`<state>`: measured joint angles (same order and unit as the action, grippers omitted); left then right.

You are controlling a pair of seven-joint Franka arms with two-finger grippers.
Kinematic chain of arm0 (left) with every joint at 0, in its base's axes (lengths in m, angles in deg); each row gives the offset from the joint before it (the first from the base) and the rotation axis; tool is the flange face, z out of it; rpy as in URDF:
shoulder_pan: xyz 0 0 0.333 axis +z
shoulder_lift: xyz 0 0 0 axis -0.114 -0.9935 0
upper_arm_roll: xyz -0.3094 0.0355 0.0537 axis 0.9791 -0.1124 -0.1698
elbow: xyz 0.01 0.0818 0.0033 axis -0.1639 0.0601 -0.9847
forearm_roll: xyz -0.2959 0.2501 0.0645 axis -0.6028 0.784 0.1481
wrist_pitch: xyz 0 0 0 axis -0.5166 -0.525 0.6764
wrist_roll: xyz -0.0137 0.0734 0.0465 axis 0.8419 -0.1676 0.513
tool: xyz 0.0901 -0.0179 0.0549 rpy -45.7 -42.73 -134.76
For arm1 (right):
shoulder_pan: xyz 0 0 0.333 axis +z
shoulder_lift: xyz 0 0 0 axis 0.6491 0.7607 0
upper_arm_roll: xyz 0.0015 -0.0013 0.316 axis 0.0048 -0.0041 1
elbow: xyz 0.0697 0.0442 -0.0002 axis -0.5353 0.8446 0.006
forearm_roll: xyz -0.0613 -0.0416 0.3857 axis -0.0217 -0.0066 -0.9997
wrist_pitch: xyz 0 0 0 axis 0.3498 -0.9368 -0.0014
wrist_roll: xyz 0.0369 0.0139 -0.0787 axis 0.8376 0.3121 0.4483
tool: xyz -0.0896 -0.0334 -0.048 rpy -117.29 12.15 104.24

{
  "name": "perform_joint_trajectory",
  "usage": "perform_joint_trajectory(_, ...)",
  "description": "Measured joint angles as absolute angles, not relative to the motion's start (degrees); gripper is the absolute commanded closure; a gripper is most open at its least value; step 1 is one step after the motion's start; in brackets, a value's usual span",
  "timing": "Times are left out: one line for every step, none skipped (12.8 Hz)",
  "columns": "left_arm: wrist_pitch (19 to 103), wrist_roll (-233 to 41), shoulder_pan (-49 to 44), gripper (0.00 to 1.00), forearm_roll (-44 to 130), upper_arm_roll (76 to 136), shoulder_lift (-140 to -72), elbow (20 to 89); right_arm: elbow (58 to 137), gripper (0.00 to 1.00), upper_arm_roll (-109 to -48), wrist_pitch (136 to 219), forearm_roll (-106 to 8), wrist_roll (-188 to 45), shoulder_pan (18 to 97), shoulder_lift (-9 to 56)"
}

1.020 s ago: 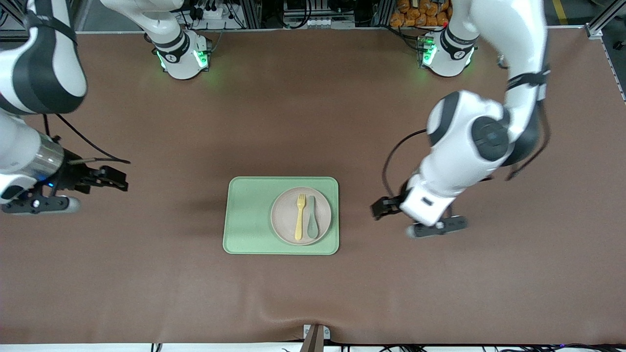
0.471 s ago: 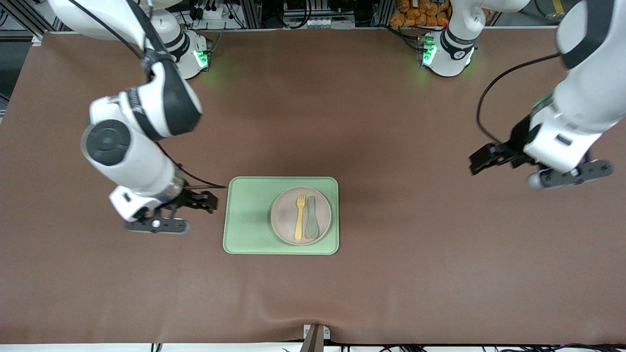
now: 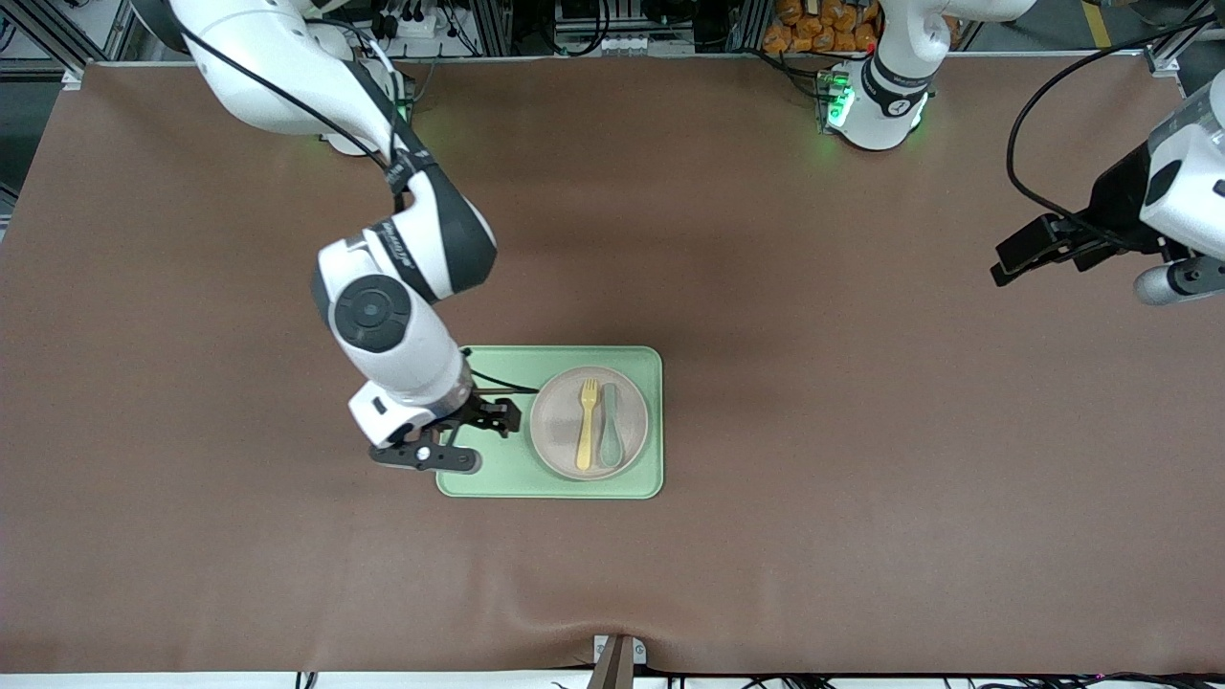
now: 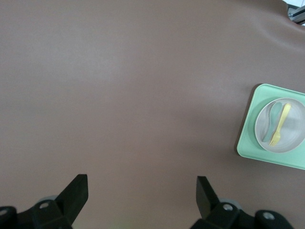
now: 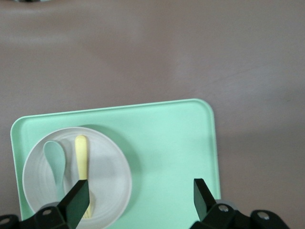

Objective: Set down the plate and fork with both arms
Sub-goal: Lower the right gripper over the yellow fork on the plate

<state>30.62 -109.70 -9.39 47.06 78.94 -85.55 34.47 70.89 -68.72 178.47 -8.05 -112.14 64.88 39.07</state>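
The off-white plate point(image 3: 551, 427) sits on a light-green tray point(image 3: 483, 464), at the tray's end toward the left arm. The pale-yellow fork point(image 3: 586, 426) lies on the plate. My right gripper point(image 3: 502, 418) hangs open over the tray's bare half, right beside the plate. In the right wrist view the right gripper point(image 5: 140, 191) spans the plate's point(image 5: 112, 176) rim and the tray point(image 5: 171, 143), with one finger by the fork point(image 5: 82, 160). My left gripper point(image 3: 1014, 258) is open over bare table at the left arm's end. Its own view shows the left gripper point(image 4: 142, 183), with the plate point(image 4: 295, 136) and fork point(image 4: 281, 125) small and far off.
A grey-green spoon point(image 3: 610, 433) lies on the plate beside the fork, toward the left arm's end. The right arm's forearm and elbow point(image 3: 383, 316) stand over the table next to the tray. Brown mat point(image 3: 813, 478) covers the table around the tray.
The right arm swung in from its end of the table until its gripper came over the tray. The left arm drew away from the tray toward its own end. Plate, fork and spoon stayed put.
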Motion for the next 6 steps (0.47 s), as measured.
perform_joint_trajectory(30.55, -109.69, -9.27, 0.00, 47.06, 78.94, -84.84, 35.08, 70.52, 0.27, -68.74, 179.01, -8.05, -114.07, 65.71, 40.16)
perform_joint_trajectory(30.49, -109.69, -9.25, 0.00, 47.06, 78.95, -84.34, 35.43, 70.34, 0.28, -68.73, 179.72, -8.05, -115.97, 66.38, 41.00)
perform_joint_trajectory(30.46, -109.69, -9.25, 0.00, 47.06, 78.97, -83.94, 35.74, 70.30, 0.30, -68.74, 180.63, -8.05, -117.48, 66.89, 41.77)
perform_joint_trajectory(30.46, -109.69, -9.25, 0.00, 47.06, 78.99, -83.74, 35.95, 70.27, 0.32, -68.73, 181.51, -8.05, -118.72, 67.38, 42.56)
perform_joint_trajectory(30.46, -109.69, -9.25, 0.00, 47.06, 78.99, -83.69, 36.06, 70.24, 0.35, -68.72, 182.60, -8.05, -119.85, 67.97, 43.44)
perform_joint_trajectory(30.46, -109.69, -9.25, 0.00, 47.17, 79.01, -83.69, 36.15, 70.23, 0.41, -68.73, 183.84, -8.05, -120.79, 68.64, 44.48)
